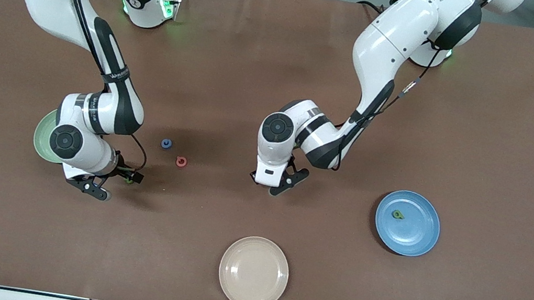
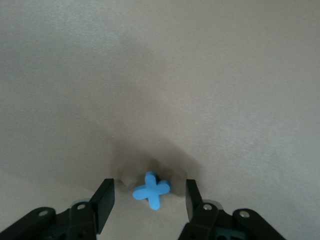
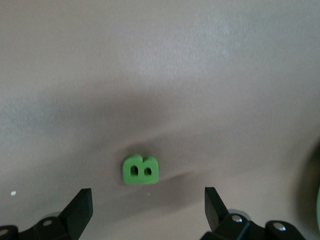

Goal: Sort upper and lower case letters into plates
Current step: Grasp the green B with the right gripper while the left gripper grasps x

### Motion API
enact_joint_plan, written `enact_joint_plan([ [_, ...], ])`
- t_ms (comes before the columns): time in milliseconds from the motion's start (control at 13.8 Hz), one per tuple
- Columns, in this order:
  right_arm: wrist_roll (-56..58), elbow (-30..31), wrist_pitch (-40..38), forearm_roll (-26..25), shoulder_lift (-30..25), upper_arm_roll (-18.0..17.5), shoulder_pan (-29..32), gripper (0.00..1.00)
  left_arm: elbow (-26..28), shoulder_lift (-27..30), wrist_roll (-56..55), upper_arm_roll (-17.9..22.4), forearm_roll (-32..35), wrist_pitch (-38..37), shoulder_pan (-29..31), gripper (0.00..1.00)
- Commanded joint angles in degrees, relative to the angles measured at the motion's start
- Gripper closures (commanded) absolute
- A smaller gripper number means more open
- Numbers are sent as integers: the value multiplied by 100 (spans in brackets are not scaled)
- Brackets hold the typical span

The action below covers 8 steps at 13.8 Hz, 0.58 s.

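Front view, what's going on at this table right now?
Two arms are sorting foam letters into plates. The left pincer is low over the table, its fingers on either side of a blue x, not yet gripping it. The right pincer is open above a green B lying beside the mint plate. The blue plate already holds a green letter; a blue letter and a red letter wait between the arms.

A brown table (image 1: pixel 279 67) carries three plates — a mint green plate (image 1: pixel 42 135) toward the right arm's end, a blue plate (image 1: pixel 411 232) toward the left arm's end, a cream plate (image 1: pixel 254 272) nearest the front camera. Directly on the table lie small letters: dark blue (image 1: pixel 167 143), red (image 1: pixel 181 161), a light blue x (image 2: pixel 151 189) and a green B (image 3: pixel 140 170).
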<state>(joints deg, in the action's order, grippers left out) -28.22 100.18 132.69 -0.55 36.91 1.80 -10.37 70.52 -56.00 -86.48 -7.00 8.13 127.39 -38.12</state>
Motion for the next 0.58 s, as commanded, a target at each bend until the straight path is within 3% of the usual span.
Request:
enact_joint_plan([
  [0, -158, -95, 187, -121, 167, 14, -18, 4, -206, -95, -132, 67, -118, -162, -28, 39],
  [145, -158, -95, 327, -112, 229, 5, -1, 8, -206, -104, -167, 41, -127, -162, -20, 47],
  [508, -167, -95, 398, -86, 282, 5, 34, 28, -215, -130, -168, 32, -259, -153, -28, 49],
])
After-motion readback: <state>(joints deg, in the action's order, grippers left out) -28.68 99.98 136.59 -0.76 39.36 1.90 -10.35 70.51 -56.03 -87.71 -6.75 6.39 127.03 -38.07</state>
